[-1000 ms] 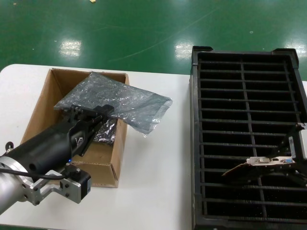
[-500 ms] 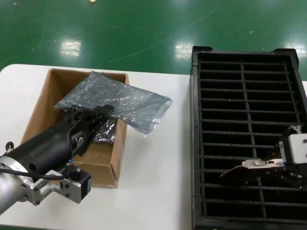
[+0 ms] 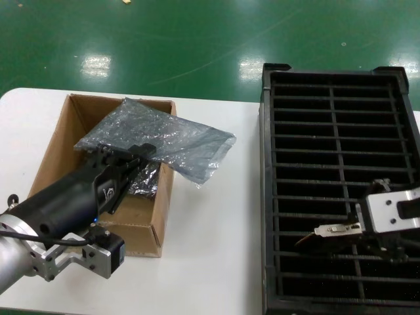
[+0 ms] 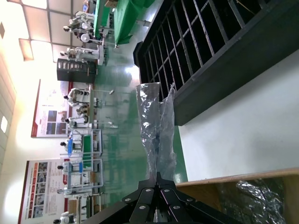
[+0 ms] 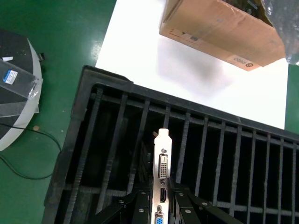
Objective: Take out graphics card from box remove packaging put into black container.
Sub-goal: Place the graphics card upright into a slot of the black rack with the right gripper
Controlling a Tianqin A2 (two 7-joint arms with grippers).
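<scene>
Right gripper (image 3: 367, 231), clamped on graphics card (image 3: 331, 231), has sunk toward black container (image 3: 335, 85) slots at 4 o'clock; left gripper (image 3: 121, 157) pinches packaging (image 3: 170, 138); insertion near.

A white table (image 3: 216, 216) is lying under both my grippers, spreading between my left gripper (image 3: 125, 152) and my right gripper (image 3: 365, 230). Beyond it, ahead of both, a green floor (image 3: 197, 39) is stretching away, with a thin pale line (image 3: 216, 56) running across it and glare patches (image 3: 97, 63) shining on it. Below my right gripper's outer side, a round grey base (image 5: 18, 107) is sitting on that floor, a black cable (image 5: 18, 172) trailing from it. Far past my left gripper, posters (image 4: 49, 116) are hanging on a wall.
</scene>
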